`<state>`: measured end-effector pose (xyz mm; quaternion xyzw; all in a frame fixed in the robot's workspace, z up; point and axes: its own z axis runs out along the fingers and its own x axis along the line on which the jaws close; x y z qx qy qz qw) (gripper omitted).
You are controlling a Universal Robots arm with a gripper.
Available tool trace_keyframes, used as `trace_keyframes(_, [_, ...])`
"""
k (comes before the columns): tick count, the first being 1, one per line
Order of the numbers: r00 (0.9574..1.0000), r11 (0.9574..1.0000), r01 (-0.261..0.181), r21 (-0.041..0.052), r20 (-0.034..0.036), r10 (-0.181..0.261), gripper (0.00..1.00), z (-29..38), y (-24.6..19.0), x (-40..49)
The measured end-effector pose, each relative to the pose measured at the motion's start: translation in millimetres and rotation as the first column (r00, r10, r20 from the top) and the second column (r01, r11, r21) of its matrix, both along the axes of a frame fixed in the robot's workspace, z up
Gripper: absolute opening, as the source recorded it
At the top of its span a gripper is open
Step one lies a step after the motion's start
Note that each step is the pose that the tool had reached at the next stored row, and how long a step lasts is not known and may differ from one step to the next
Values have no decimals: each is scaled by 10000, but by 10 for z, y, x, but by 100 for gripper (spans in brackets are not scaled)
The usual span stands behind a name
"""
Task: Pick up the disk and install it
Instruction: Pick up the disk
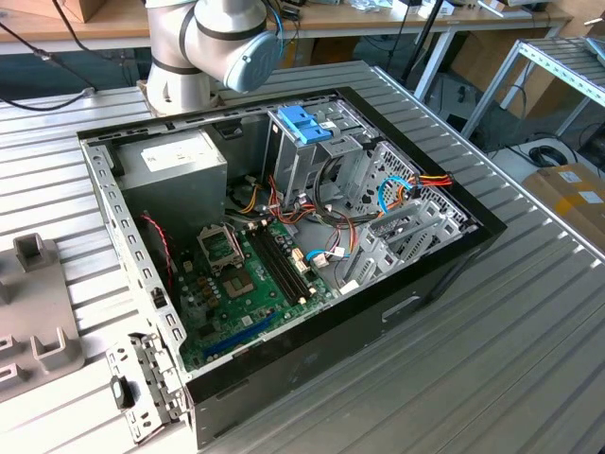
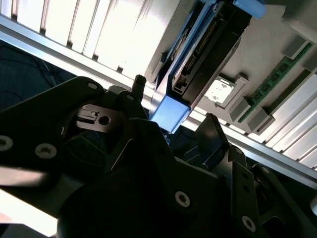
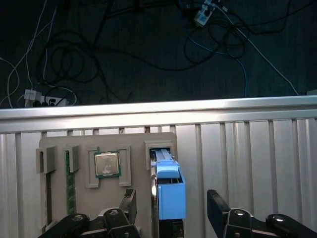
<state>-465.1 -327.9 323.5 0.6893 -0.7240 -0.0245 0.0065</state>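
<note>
The disk [image 3: 171, 196] stands on edge in a slot of a grey holder plate [image 3: 59, 144], its blue carrier frame facing the first wrist view. In the second wrist view the disk [image 2: 205, 47] shows its dark connector edge and blue frame end. My gripper [image 3: 172, 210] is open, one black finger [image 3: 128, 202] on each side of the disk with a gap to both. The gripper [image 2: 175, 101] straddles the disk's blue end in the second wrist view as well. The arm's base [image 1: 203, 47] stands behind the open computer case [image 1: 397, 312].
A processor chip [image 3: 106, 164] and a green memory stick [image 3: 69, 183] sit in the same holder plate. Beyond the table edge [image 3: 158, 111] lies dark floor with cables. Inside the case are a drive cage with a blue handle [image 1: 304, 123], a power supply [image 1: 175, 161] and the motherboard [image 1: 246, 274].
</note>
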Motion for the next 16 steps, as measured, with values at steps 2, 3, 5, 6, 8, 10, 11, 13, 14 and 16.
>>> trace_keyframes(2, [10000,10000,0,1,1,0,67,-8,0,0])
trace_keyframes(3, [10000,10000,0,0,1,0,67,-11,0,0])
trace_keyframes(5, [10000,10000,0,1,1,0,67,-19,0,0])
trace_keyframes(6, [10000,10000,0,1,2,0,67,-22,0,0])
trace_keyframes(8, [10000,10000,0,1,2,0,67,-29,0,0])
trace_keyframes(10, [10000,10000,0,1,2,0,67,-38,0,-1])
trace_keyframes(11, [10000,10000,-1,1,2,1,67,-43,0,-1])
trace_keyframes(13, [10000,10000,0,0,1,0,67,-51,0,-1])
trace_keyframes(14, [10000,10000,0,1,1,0,67,-54,0,-2])
trace_keyframes(16, [10000,10000,-1,1,1,1,67,-60,0,-2])
